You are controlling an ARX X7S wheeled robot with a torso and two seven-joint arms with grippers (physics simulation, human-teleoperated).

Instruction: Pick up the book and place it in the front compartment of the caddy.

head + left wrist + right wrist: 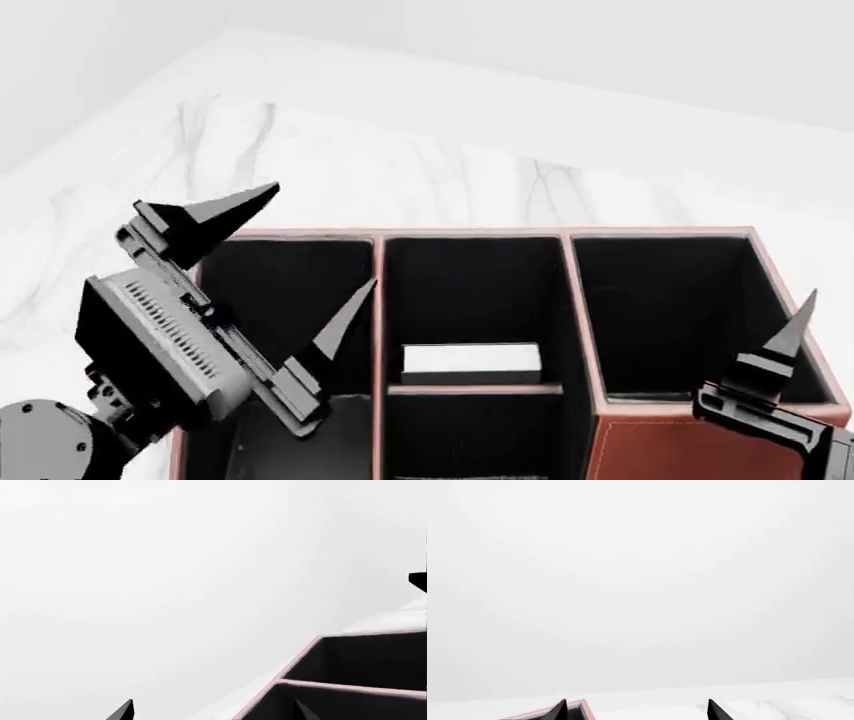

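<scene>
The reddish-brown caddy [577, 300] fills the lower head view, black inside, with three columns. The book [470, 362] shows as a white strip of page edges in the middle column, in the cell beyond the low divider [467, 388], close against it. Its black cover blends with the lining. My left gripper [300, 265] is open and empty above the left column, apart from the book. My right gripper [638, 712] is open and empty at the caddy's right near corner; one finger [794, 330] shows in the head view. The left wrist view shows the caddy's cells [347, 665] and my open left gripper [213, 714].
The caddy stands on a white marble table [400, 160] with bare surface beyond it and a pale wall behind. A corner of the caddy [579, 709] shows in the right wrist view. A small dark shape [419, 580] sits at the edge of the left wrist view.
</scene>
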